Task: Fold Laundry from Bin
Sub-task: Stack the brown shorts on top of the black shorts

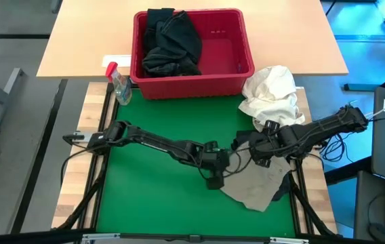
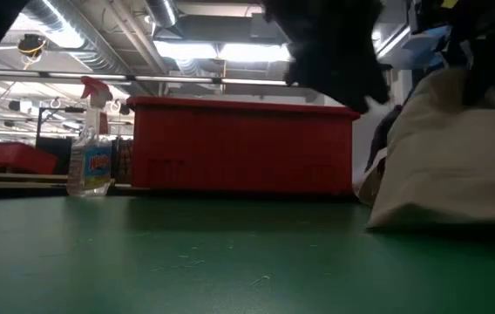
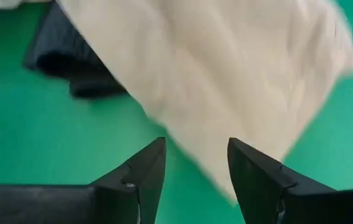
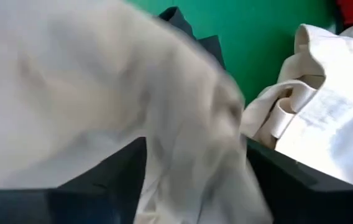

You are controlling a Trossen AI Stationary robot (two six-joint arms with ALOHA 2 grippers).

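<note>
Left claw: the left claw [image 1: 214,177] hangs low over the green mat [image 1: 152,196] near the middle of the counter, its two dark tapered fingers [image 3: 144,174] standing apart with bare mat between them, nothing pinched; the near edge of the khaki garment [image 1: 257,184] lies just ahead of the tips.
Right claw: the right claw [image 1: 259,161] sits just beside the left one, right over the khaki garment; its fingers [image 4: 117,168] show cloth pinched between them, so I judge it as gripping.
Why so: both claws meet at the same edge of the cloth, which looks to me like a garment laid out on the mat for folding, only the right arm holding it.
Khaki garment: soft, thin woven cloth, matt beige, lying partly flat with a rumpled corner hanging toward the counter's right front edge; a dark piece peeks out from under it.
White cloth bundle: the white cloth bundle [image 1: 272,95] is heaped in stiff folds behind the right arm, beside the bin.
Bin: the red basket [image 1: 240,78] stands at the far side on the pale wooden counter [image 1: 84,47], hard plastic with a thick rim.
Remaining laundry: dark garments [image 1: 171,44], limp and crumpled, are piled in the bin's left half, still waiting.
Spray bottle: a clear spray bottle [image 1: 120,87] with a red top stands at the bin's left corner.
</note>
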